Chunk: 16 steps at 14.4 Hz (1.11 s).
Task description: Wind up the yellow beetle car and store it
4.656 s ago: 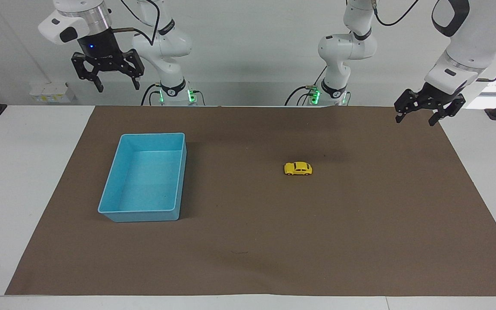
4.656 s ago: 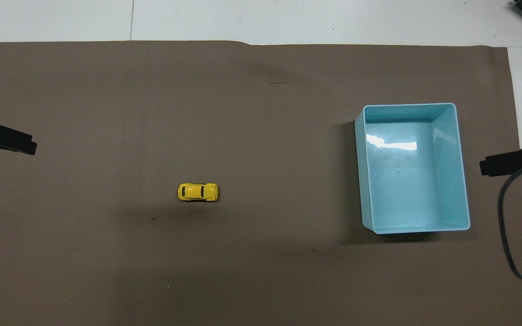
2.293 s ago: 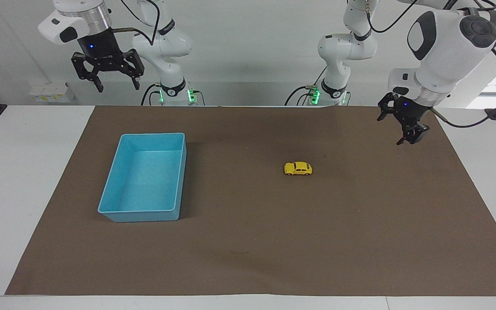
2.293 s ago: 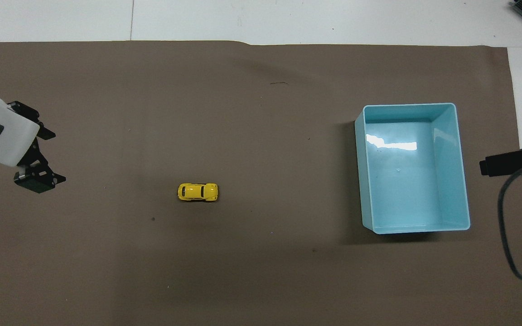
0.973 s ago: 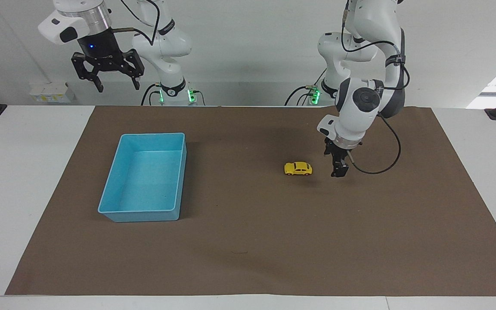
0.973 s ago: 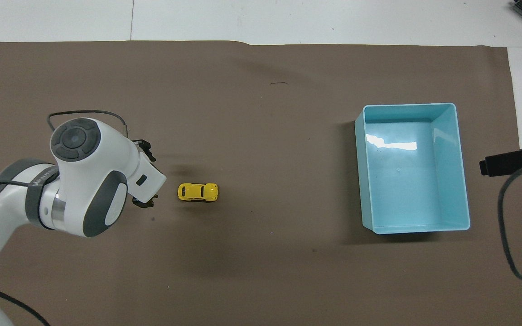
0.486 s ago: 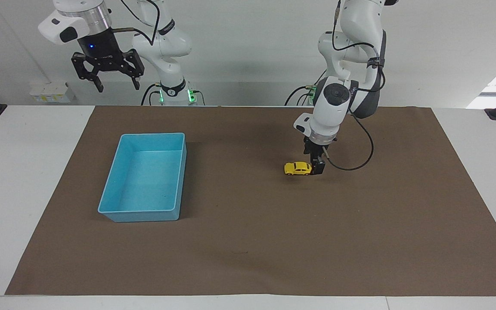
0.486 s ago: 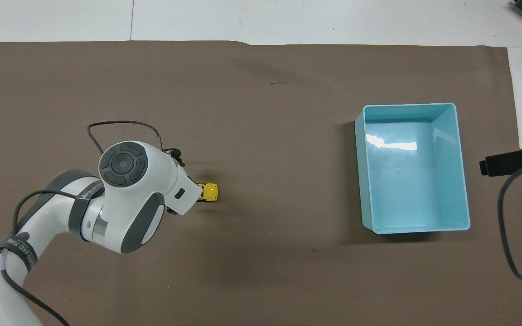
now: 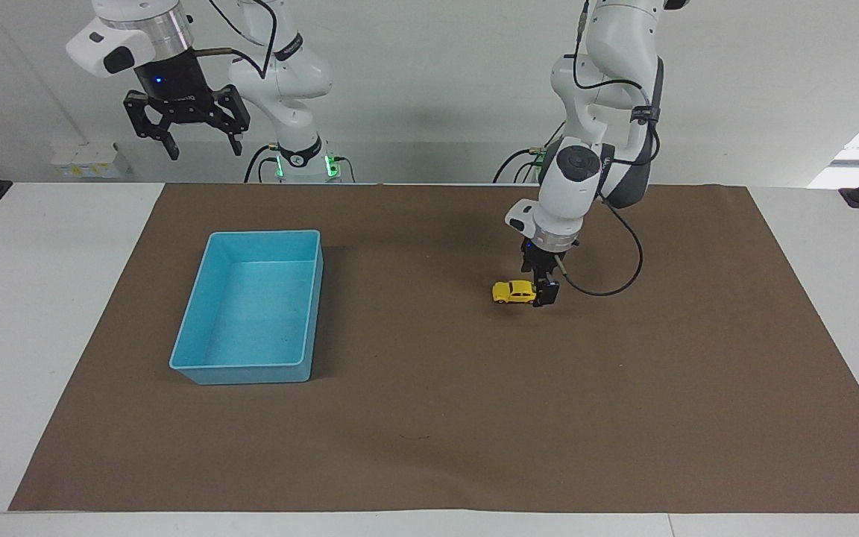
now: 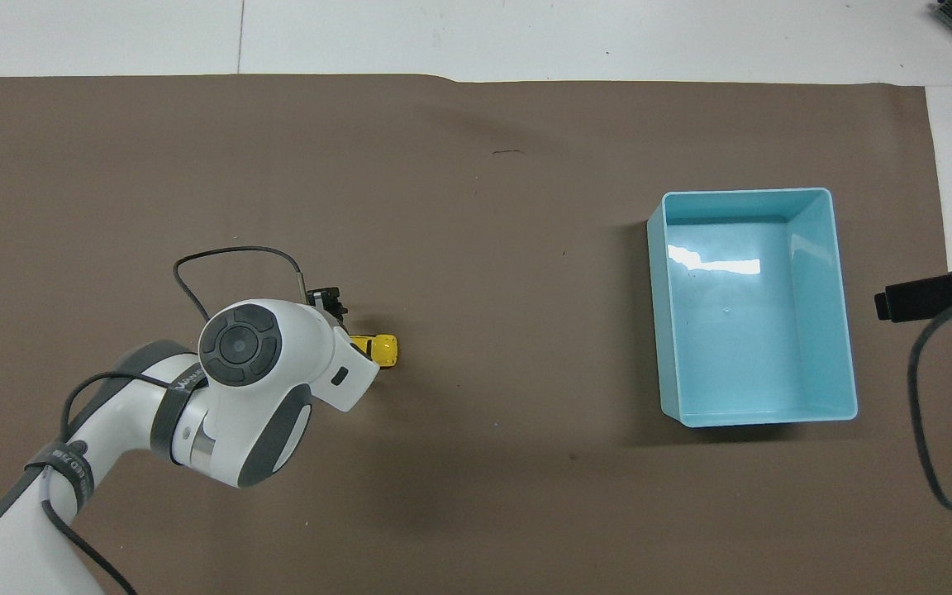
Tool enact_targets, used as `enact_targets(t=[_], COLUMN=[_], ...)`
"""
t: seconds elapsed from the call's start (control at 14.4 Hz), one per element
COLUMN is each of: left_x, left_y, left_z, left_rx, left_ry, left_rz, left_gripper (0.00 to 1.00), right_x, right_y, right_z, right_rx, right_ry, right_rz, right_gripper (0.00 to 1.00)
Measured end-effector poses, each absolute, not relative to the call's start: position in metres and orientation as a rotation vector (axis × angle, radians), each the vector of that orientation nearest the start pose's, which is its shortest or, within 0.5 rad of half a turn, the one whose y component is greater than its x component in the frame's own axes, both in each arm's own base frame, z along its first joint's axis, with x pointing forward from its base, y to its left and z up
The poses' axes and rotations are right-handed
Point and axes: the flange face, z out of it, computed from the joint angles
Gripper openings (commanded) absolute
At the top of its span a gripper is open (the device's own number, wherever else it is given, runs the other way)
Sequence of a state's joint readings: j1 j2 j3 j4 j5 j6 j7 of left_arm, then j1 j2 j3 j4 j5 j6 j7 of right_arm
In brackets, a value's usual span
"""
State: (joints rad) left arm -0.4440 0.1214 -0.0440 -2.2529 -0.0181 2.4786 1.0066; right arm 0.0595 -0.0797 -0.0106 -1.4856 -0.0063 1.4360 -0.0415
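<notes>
Facing view: brown mat (image 9: 429,418) on white table. Yellow beetle car (image 9: 513,291) on mat, well apart from empty light blue bin (image 9: 254,373). Left gripper (image 9: 543,292) down at car's end; grip can't be told. Right gripper (image 9: 184,128) waits high, fingers spread. Overhead view: left arm hides most of the car (image 10: 385,349). Winding and storing both remain, I judge.

Robot lab: mounted arms (image 9: 593,82), papered table (image 9: 429,447)

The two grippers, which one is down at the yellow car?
The left gripper, lowered to the mat at one end of the yellow beetle car. The right gripper waits raised, well above the table near the light blue bin.
</notes>
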Motion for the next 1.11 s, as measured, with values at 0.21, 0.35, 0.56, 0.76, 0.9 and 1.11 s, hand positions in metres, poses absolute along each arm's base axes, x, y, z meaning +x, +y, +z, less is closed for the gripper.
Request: enact_targets(t=[0.21, 0.35, 0.56, 0.76, 0.9, 1.11], left_x=[0.473, 0.468, 0.465, 0.467, 0.467, 0.468], left_y=[-0.271, -0.278, -0.276, -0.274, -0.273, -0.270], left_z=[0.320, 0.319, 0.315, 0.316, 0.317, 0.317], left_rx=[-2.344, -2.350, -2.354, -2.355, -2.351, -2.317], left_ry=[2.077, 2.074, 2.073, 2.066, 2.068, 2.104], left_rz=[-0.166, -0.162, -0.148, -0.164, -0.167, -0.163], left_gripper=[0.82, 0.78, 0.50, 0.00, 0.00, 0.00], right_x=[0.513, 0.513, 0.513, 0.513, 0.513, 0.513], right_y=[0.024, 0.024, 0.024, 0.024, 0.024, 0.024], right_z=[0.695, 0.695, 0.695, 0.695, 0.695, 0.695], right_rx=[-3.143, -3.143, -3.143, -3.143, -3.143, -3.143], right_ry=[-0.141, -0.141, -0.141, -0.141, -0.141, -0.141], right_rz=[-0.047, -0.047, -0.047, -0.047, -0.047, -0.047], right_gripper=[1.00, 1.00, 1.00, 1.00, 1.00, 1.00])
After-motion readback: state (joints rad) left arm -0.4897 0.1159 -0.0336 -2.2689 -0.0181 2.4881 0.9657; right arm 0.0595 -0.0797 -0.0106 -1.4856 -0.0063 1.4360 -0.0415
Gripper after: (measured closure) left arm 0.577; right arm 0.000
